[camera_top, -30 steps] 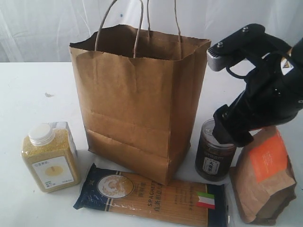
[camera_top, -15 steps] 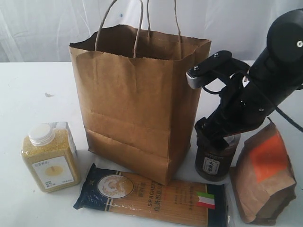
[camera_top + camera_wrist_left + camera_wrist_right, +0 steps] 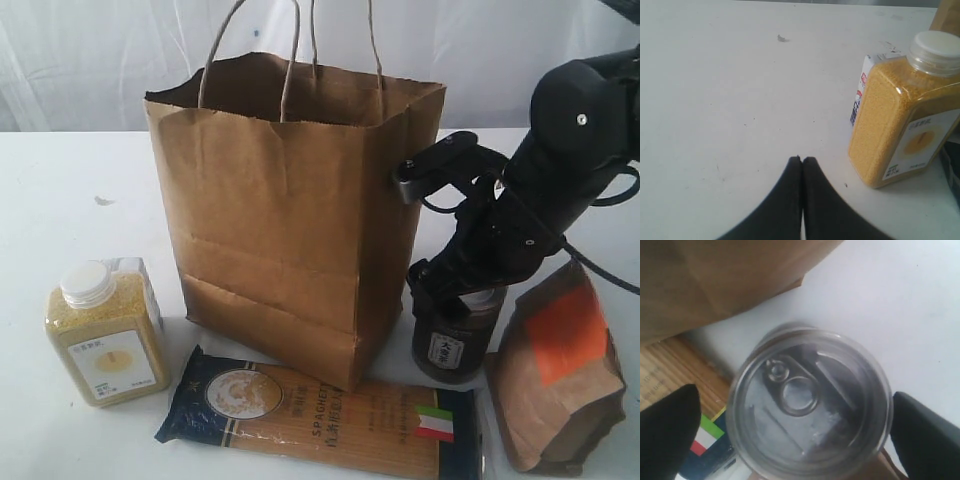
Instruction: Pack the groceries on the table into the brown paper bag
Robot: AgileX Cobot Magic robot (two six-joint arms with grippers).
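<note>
Facing right wrist only: ring-pull (image 3: 788, 385) on can (image 3: 840, 410)

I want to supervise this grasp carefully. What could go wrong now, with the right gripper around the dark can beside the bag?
1. The open right gripper straddles the dark can, which stands close to the brown paper bag and the brown pouch; a finger may push either one.
2. The hold looks set high, near the rim, so the can might tilt or slip when lifted.
</note>
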